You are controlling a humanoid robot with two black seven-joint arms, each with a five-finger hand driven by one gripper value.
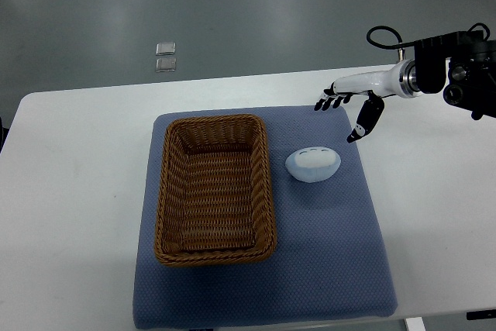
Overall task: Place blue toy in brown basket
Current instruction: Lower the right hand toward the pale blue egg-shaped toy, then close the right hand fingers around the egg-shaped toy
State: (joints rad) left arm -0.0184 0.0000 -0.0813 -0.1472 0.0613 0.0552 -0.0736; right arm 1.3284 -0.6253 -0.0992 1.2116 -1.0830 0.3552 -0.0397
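One brown basket (pixel 215 189), one blue toy (pixel 313 164), one blue mat (pixel 341 261), one robot hand (pixel 350 108).

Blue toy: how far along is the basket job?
Done: nothing yet; the brown basket holds nothing and the blue toy lies on the blue mat beside the basket's right side. In hand: the right hand is open above the mat's far right corner, up and right of the toy, not touching it. Left: reach, grasp, carry left, release in the basket.

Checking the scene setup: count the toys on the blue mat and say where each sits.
1. The blue toy lies on the blue mat, just right of the brown basket and outside it. The basket holds nothing, and nothing looks hidden.
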